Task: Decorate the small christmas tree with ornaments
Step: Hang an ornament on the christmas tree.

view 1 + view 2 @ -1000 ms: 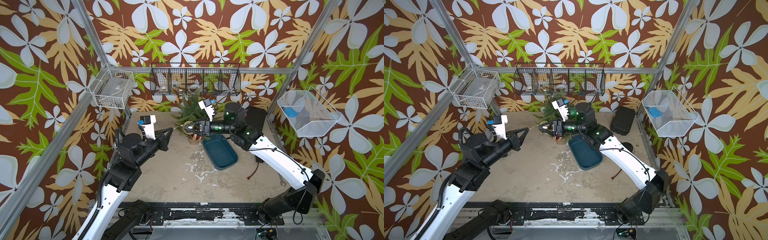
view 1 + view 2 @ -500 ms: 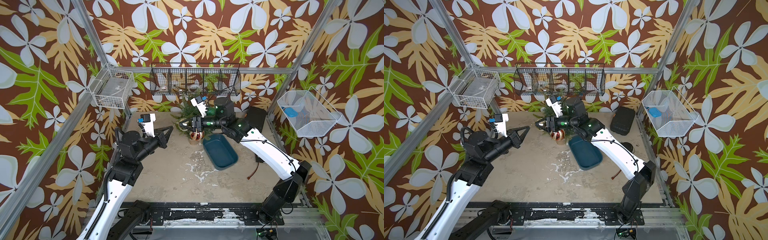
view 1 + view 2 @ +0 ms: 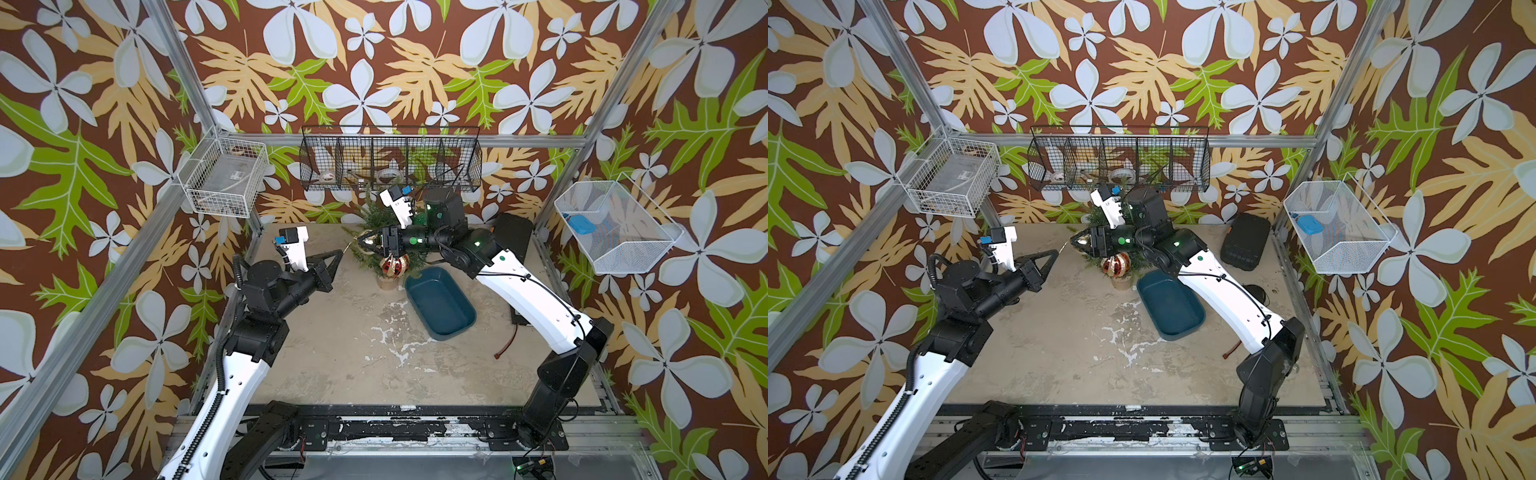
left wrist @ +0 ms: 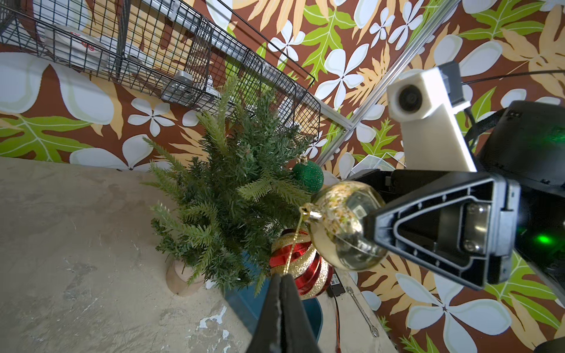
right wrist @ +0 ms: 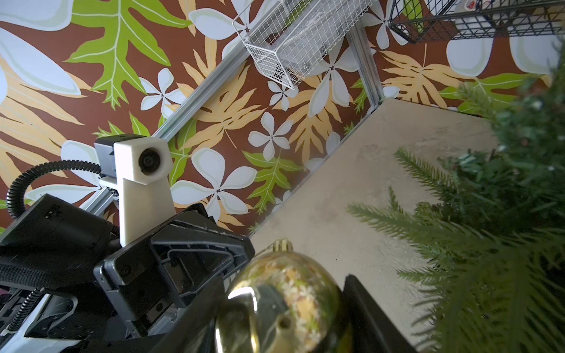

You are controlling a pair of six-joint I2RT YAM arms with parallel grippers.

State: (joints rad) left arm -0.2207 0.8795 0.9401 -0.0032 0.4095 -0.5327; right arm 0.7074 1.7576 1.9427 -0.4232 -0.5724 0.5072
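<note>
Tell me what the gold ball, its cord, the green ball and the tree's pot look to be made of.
Gold ball: probably thin plastic or glass with a mirror finish; it reflects the wallpaper. Cord: twisted metallic gold thread. Green ball: glitter-coated, grainy sparkle; core unclear. Pot: matte tan, maybe wood or unglazed clay; no gloss.

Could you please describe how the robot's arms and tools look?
Both arms: white shells, black joints. The left arm carries a ribbed black hose, the right arm a thin black cable and green lights. The left tool and right tool are black triangles with white cameras.
</note>
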